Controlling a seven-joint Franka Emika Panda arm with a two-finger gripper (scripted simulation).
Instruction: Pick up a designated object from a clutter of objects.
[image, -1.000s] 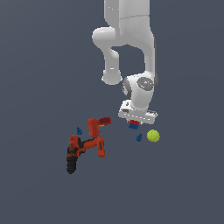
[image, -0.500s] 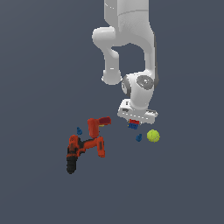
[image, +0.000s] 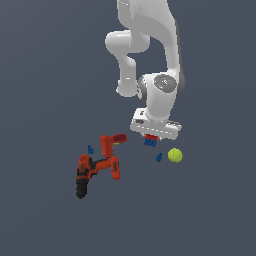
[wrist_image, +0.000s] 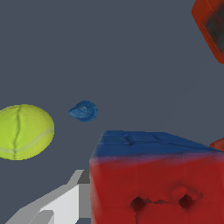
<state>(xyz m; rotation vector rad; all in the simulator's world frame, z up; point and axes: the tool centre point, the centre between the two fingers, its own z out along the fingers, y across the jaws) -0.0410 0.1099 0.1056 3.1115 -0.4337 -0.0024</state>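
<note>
The designated object, a red-and-blue brick (image: 151, 140), hangs just under the white hand, a little above the floor. My gripper (image: 151, 139) is shut on it, and the fingertips are hidden behind the hand and brick in the exterior view. In the wrist view the brick (wrist_image: 157, 179) fills the near field, with one white finger (wrist_image: 57, 203) against its side. The rest of the clutter lies below: a yellow-green ball (image: 175, 155), a tiny blue piece (image: 158, 157), a red drill (image: 110, 145) and an orange-and-black drill (image: 92, 172).
A second tiny blue piece (image: 90, 149) lies beside the drills on the exterior view's left. The wrist view shows the ball (wrist_image: 24, 131), the blue piece (wrist_image: 84, 111) and a corner of the red drill (wrist_image: 212, 24). The floor is plain dark grey.
The hand has risen very slightly with the brick in it. The drills, ball and blue pieces have not moved.
</note>
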